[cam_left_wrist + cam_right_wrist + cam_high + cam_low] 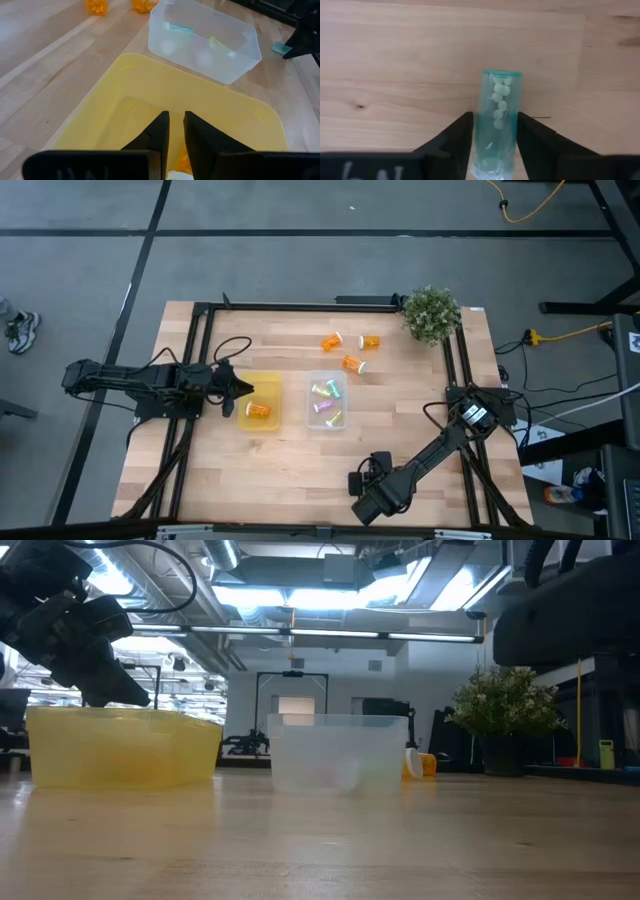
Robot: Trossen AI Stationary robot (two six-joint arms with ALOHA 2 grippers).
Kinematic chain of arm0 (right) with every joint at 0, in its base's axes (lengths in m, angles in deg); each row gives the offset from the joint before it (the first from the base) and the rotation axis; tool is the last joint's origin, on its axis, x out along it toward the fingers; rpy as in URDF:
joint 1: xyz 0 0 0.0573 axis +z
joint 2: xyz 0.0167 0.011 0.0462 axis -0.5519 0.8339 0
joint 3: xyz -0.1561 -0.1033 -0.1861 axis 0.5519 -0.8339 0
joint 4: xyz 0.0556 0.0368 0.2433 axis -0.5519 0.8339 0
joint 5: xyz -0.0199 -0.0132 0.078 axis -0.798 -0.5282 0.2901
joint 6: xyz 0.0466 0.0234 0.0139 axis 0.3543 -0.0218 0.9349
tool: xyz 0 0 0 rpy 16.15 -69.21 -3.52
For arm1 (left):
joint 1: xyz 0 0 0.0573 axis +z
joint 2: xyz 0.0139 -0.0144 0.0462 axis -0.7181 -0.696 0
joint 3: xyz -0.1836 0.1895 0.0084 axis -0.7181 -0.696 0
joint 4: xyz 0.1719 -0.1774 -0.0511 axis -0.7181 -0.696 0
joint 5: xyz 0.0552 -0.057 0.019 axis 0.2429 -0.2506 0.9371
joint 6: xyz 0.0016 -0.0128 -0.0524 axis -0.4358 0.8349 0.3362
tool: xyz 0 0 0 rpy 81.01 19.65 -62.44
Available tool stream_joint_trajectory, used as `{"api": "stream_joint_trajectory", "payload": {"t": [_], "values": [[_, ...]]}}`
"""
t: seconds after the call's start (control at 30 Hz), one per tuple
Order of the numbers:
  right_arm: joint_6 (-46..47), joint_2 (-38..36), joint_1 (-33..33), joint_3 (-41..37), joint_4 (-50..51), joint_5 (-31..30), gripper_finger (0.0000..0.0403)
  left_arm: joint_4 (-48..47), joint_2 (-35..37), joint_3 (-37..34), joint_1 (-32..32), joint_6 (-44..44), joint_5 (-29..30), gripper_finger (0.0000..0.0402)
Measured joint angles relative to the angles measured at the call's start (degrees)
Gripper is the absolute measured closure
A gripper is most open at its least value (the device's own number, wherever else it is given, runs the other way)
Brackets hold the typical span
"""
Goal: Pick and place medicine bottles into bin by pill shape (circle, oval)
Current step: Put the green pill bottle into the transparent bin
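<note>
Both arms are matte black, built of blocky jointed segments with thin black cables looping loosely beside them, the left arm [140, 383] and the right arm [430, 460] alike, each ending in a gripper with two flat, wedge-shaped black fingers [451, 137] bearing faint white lettering on the body behind.

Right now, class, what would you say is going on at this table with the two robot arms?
The robot is sorting pill bottles into two trays. The right gripper, near the table's front edge, has a green bottle between its fingers. The left gripper is over the yellow tray, which holds one orange bottle. The clear tray holds four bottles of mixed colors, and three orange bottles lie on the table behind the trays, near a potted plant.
</note>
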Motion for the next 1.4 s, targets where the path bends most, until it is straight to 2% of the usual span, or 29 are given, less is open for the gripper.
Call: {"api": "stream_joint_trajectory", "payload": {"t": [0.17,0.23,0.33,0.43,0.6,0.7,0.93,1.07,1.17,1.4], "values": [[-0.1,0.0,0.0,0.0,0.3,-0.4,0.0287,0.0,0.0,0.0,0.0,0.0,0.0,0.0351],[-0.2,0.1,0.0,0.1,1.7,-2.3,0.0292,0.0,0.0,0.0,0.0,0.0,0.0,0.0351],[-0.4,0.6,-0.2,1.5,7.4,-10.2,0.0293,0.0,0.0,0.0,0.0,0.0,0.0,0.0351],[-2.0,0.3,-0.2,4.6,13.0,-20.8,0.0293,0.0,0.0,0.0,0.0,0.0,0.0,0.0351],[-9.0,0.3,-0.9,10.4,18.4,-36.8,0.0293,0.0,0.0,0.0,0.0,0.0,0.0,0.0351],[-14.9,0.3,-2.7,13.8,19.3,-41.2,0.0293,0.0,0.0,0.0,0.0,0.0,0.0,0.0351],[-34.9,0.3,-9.1,21.6,20.8,-41.4,0.0293,0.0,0.0,0.0,0.0,0.0,0.0,0.0351],[-40.6,0.2,-14.0,25.6,25.2,-41.3,0.0293,0.0,0.0,0.0,0.0,0.0,0.0,0.0351],[-45.0,0.2,-18.0,26.6,24.5,-38.2,0.0293,0.0,0.0,0.0,0.0,0.0,0.0,0.0351],[-57.7,0.3,-24.8,26.0,15.6,-26.9,0.0293,0.0,0.0,0.0,0.0,0.0,0.0,0.0351]]}}
